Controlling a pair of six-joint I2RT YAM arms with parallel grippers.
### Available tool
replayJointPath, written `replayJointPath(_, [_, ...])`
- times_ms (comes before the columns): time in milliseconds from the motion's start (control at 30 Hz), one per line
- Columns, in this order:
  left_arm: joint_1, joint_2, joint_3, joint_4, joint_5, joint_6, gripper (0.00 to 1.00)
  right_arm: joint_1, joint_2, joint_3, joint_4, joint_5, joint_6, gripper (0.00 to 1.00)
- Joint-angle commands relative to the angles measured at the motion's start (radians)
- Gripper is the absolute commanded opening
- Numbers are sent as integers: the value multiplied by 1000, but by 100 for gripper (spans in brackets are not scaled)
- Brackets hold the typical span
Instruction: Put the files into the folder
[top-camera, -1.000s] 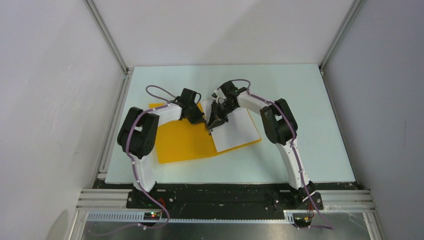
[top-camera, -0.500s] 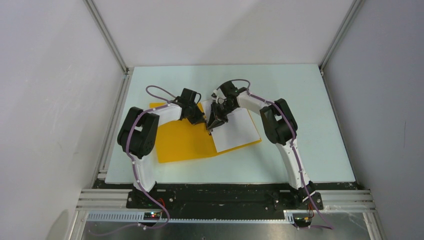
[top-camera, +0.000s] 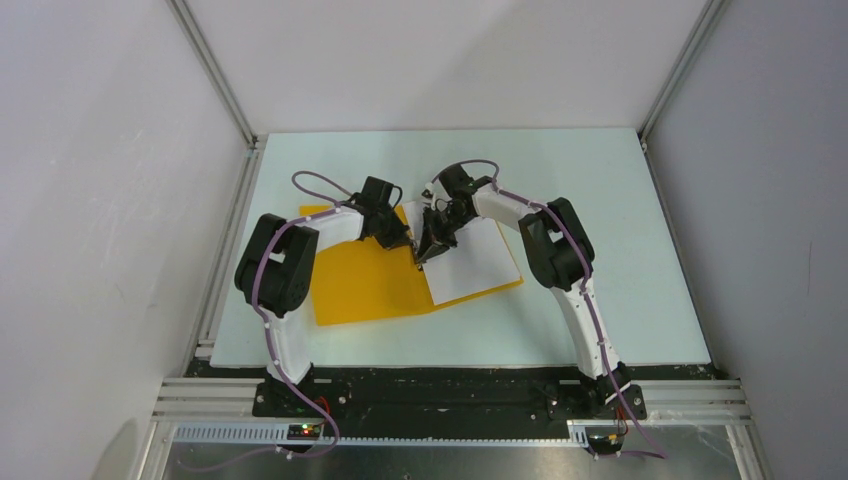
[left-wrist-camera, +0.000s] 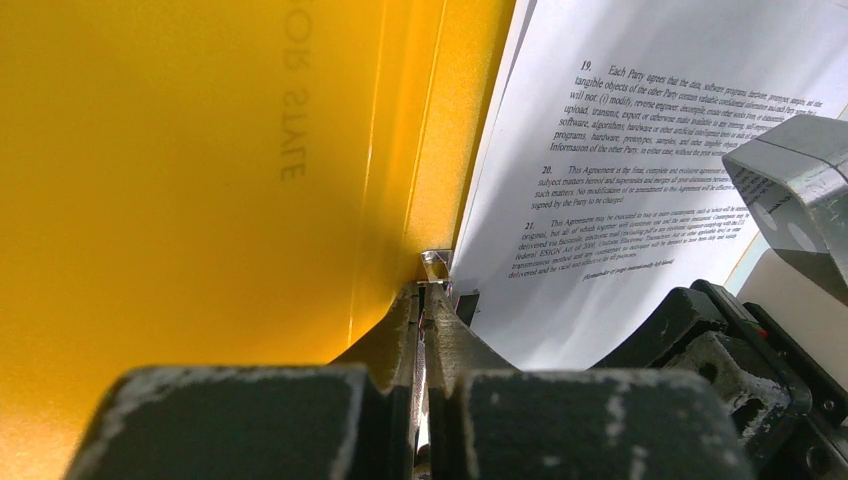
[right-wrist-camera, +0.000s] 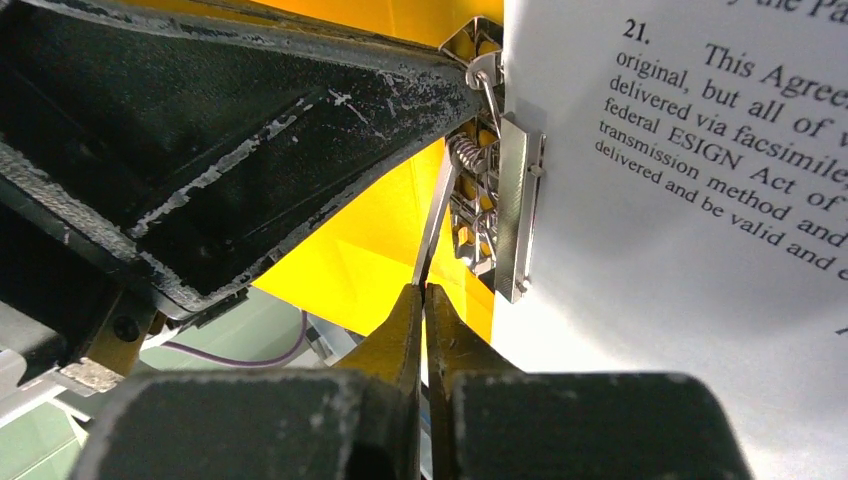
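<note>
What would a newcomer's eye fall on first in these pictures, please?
The bright orange-yellow folder lies open mid-table, a white printed sheet on its right cover. The left gripper and right gripper meet at its spine, the right one shut on the thin lever of the metal clip.

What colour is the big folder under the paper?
Orange-yellow. The folder shows best in the top external view.

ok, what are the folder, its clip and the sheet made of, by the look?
folder: likely plastic, glossy orange-yellow, slightly translucent; mirrored lettering shows through the cover.
clip: metal, bright silvery finish, with a coil spring.
sheet: paper, matte white with black printed text; it curves without creasing.
</note>
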Motion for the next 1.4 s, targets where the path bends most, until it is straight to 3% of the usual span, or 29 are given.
replayJointPath(0, [-15, 43, -30, -35, -14, -15, 2, 21, 32, -33, -115, 124, -63, 0])
replayJointPath(967, [-14, 50, -66, -36, -1, -44, 2, 8, 75, -33, -184, 311, -78, 0])
replayJointPath(1367, [-13, 61, -80, -39, 2, -55, 0, -18, 116, -54, -170, 261, -55, 0])
